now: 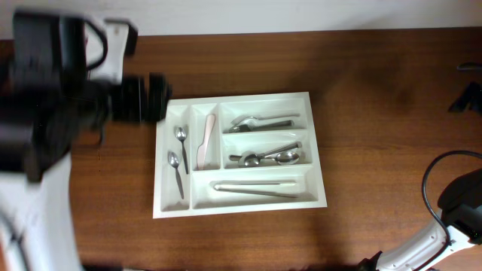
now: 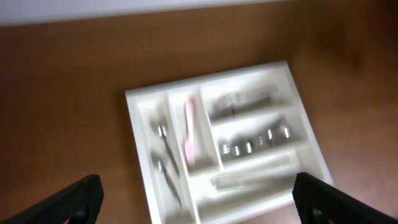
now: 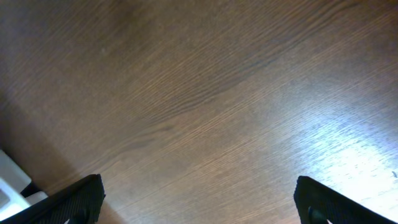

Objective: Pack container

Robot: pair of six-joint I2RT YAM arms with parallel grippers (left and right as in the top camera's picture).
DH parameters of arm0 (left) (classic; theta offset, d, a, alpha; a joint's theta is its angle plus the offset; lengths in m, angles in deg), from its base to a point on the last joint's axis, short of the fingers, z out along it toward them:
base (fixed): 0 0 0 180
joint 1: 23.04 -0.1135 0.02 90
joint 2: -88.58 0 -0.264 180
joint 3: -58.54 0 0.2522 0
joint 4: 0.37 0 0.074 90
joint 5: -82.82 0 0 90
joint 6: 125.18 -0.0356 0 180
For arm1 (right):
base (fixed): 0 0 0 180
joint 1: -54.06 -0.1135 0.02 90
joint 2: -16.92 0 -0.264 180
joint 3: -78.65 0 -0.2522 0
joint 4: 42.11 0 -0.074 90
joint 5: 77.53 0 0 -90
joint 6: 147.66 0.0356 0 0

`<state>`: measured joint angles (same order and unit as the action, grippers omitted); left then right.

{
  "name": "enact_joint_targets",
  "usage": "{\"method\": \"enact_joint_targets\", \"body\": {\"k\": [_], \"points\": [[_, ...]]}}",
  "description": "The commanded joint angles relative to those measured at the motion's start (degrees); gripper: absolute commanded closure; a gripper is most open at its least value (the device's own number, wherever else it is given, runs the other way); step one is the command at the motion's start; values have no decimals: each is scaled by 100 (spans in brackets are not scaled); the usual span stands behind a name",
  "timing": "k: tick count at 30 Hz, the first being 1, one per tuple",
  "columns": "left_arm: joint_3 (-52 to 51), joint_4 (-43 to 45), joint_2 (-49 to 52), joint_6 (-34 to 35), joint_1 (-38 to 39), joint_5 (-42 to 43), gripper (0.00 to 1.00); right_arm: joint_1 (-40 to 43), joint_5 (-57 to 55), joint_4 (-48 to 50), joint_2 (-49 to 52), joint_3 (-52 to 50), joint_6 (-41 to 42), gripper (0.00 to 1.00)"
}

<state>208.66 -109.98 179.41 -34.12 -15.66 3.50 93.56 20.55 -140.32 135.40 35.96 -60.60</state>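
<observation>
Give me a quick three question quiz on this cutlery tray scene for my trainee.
1. How many compartments does the container have?
2. True or false: the left hand holds a spoon.
3. The pink utensil lies in: A, the outer narrow compartment; B, the inner narrow compartment; C, a wide compartment.
Key: 1 five; 2 false; 3 B.

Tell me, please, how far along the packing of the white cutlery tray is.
Done: all five compartments of the tray hold cutlery: small spoons, a pink-handled piece, metal utensils, larger spoons, tongs. In hand: nothing; the left hand and right hand are both open and empty. Left: seemingly little, since no loose cutlery shows outside the tray.
</observation>
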Motion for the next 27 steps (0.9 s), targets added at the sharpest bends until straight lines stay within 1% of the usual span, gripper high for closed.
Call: {"method": "enact_joint_targets", "body": {"k": [1, 5, 9, 11, 15, 17, 20, 25, 27], "points": [[-1558, -44, -1226, -17, 118, -66, 1, -11, 31, 7, -4, -13, 44, 1], [-2826, 203, -2433, 385, 127, -42, 1, -11, 31, 7, -4, -13, 44, 1], [-3899, 662, -3742, 437, 127, -44, 1, -11, 31, 4, -4, -13, 44, 1], [-4409, 1036, -4457, 588, 125, -46, 1, -11, 31, 7, -4, -13, 44, 1], [-5152, 1703, -5521, 726, 125, -46, 1, -11, 31, 7, -4, -13, 44, 1], [-5392, 1814, -5886, 726, 125, -46, 1, -11, 31, 7, -4, -13, 44, 1], [-5499, 1646, -6177, 723, 125, -46, 1, -11, 31, 7, -4, -13, 44, 1], [-5499, 697, -6284, 726, 125, -44, 1, -11, 31, 7, -4, -13, 44, 1], [-5499, 446, -6284, 728, 125, 20, 1, -11, 31, 4, -4, -13, 44, 1]]}}
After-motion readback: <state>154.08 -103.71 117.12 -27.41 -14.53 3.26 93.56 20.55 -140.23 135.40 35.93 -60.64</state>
